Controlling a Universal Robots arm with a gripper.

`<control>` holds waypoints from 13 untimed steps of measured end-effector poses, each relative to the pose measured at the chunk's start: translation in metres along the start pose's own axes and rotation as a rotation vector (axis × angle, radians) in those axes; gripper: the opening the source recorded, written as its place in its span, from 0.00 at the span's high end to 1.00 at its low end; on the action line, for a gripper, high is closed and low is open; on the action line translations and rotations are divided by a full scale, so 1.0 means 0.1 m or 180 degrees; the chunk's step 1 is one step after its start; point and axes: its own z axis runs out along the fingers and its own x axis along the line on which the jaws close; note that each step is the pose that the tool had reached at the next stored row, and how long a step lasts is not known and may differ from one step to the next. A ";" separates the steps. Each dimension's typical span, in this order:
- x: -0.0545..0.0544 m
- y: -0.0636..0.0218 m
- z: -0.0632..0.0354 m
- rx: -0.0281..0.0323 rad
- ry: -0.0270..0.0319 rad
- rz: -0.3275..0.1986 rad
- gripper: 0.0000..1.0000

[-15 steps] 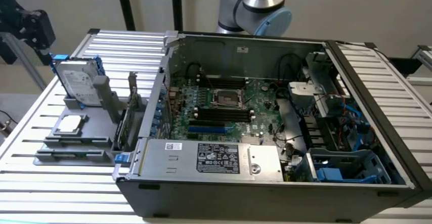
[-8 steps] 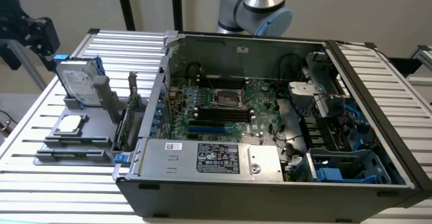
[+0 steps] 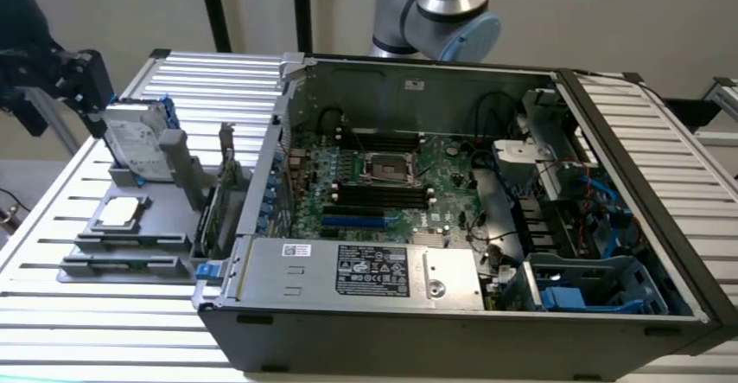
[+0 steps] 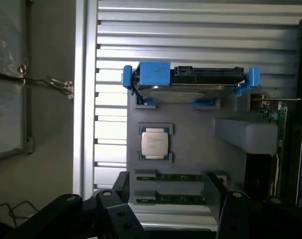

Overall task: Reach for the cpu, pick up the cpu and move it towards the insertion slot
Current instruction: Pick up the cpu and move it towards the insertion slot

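The black two-fingered gripper (image 4: 165, 178) has its jaws spread wide with nothing between them, and hangs over the edge of the flat grey plastic tray (image 4: 200, 114) where two green memory sticks (image 4: 175, 199) lie. The small square silvery cpu (image 3: 121, 213) sits in a recess mid-tray, between those sticks and the silver hard drive in its blue frame (image 4: 190, 79). The tray rests by the edge of the slatted aluminium worktop (image 3: 207, 72) at the exterior view's left. Well apart to the right, inside the open grey computer case (image 3: 461, 331), is the square metal-framed insertion slot (image 3: 389, 167).

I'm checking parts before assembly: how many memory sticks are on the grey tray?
2. One memory stick sits right beside the cpu; the other memory stick sits just beyond the first, farther from the cpu. None seems hidden.
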 end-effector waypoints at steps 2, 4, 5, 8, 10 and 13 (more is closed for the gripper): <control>-0.02 -0.041 0.035 0.0000 0.0000 0.0000 0.29; -0.03 -0.069 0.069 0.0000 0.0000 0.0000 0.29; -0.03 -0.074 0.088 0.0000 0.0000 -0.0001 0.29; -0.03 -0.077 0.143 0.0000 0.0000 -0.0007 0.29; -0.03 -0.079 0.179 0.0000 0.0000 -0.0011 0.29; -0.03 -0.082 0.233 0.0000 0.0001 -0.0018 0.29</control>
